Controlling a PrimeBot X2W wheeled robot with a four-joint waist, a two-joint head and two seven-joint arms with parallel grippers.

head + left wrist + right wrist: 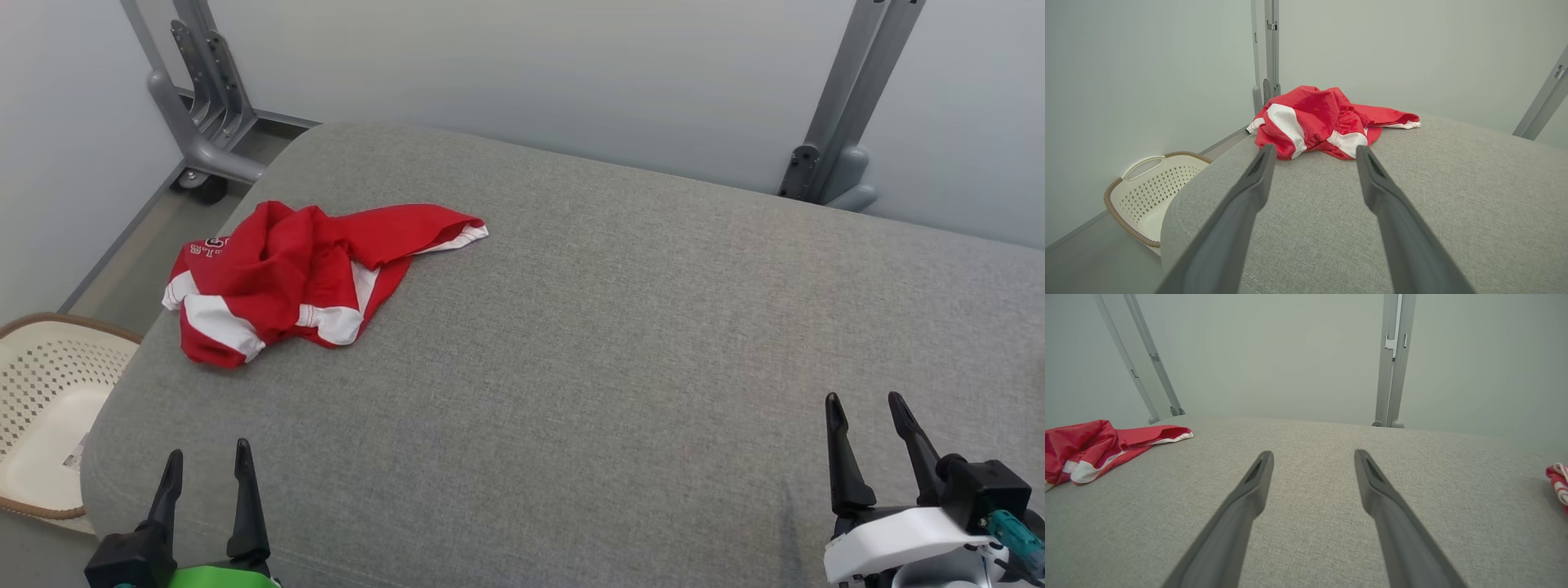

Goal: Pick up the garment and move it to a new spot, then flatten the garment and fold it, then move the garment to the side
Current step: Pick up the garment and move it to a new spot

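Your left claw (208, 449) and right claw (864, 398) both stand spread and empty; the crumpled garment (302, 269) lies ahead of the left claw, untouched; every step looks undone.

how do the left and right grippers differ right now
The left gripper has a green body; the right gripper has a white one. The left gripper sits nearer the red garment; the right gripper is far across the grey cushion from it. Both are open and hold nothing.
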